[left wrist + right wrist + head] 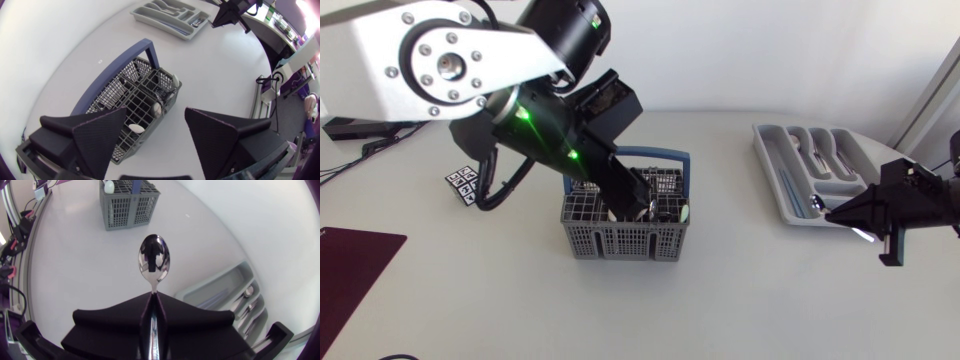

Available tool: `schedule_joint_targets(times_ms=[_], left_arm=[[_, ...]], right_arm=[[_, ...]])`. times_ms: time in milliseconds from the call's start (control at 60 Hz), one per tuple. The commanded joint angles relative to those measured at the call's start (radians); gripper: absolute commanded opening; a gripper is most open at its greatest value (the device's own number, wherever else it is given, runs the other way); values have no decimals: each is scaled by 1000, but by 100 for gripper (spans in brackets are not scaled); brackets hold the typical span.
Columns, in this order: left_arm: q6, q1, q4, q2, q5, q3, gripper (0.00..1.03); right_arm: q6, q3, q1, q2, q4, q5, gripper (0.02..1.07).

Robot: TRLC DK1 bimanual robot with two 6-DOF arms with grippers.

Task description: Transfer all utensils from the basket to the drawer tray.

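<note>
**Spoon in transit to tray; second pick lined up at basket**

Step in hand, as I judge it: two things at once. The right arm is on the carry-and-place leg, and the left arm is poised for the next pick.

- Right gripper (152,296): clenched on the handle of a polished steel spoon (154,260), which is pinched from both sides. The bowl sticks out ahead of the fingertips and faces the wrist camera.
- From overhead, that gripper hangs above the white tabletop (740,300), just beside the near end of the light grey compartmented drawer tray (768,165). The spoon is not yet over a slot.
- The tray already has some cutlery in its long compartments. Types are too small to tell.
- Left gripper (156,114): released, with its wedge fingers spread wide and nothing between them. It is tilted down over the grey mesh cutlery basket with the blue handle (620,240).
- In the left wrist view the basket lies ahead of and below the open fingers. Several pale rounded utensil ends (136,128) stand up from the cells nearest the gripper. No contact is visible.

Next move, by my reading:
- Right arm: shift the spoon over a free tray compartment, line it up lengthwise with the slot, lower it and let go.
- Left arm: come down straddling a single utensil end before closing. The cells are tight and the mesh wall is close to one finger, so a clean approach matters.

The basket is not yet empty, so the task is partway along.
</note>
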Motion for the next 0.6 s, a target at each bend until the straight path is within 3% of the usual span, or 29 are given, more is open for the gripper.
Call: schedule_joint_targets(times_ms=[0, 333, 583], left_arm=[[20, -17, 29, -30, -28, -45, 82], [25, -63, 97, -31, -133, -97, 82], [33, -89, 144, -31, -191, -143, 82]], right_arm=[[-130, 83, -57, 87, -28, 4, 8], [-257, 368, -140, 394, -25, 166, 8], [-269, 440, -129, 538, 79, 270, 8]])
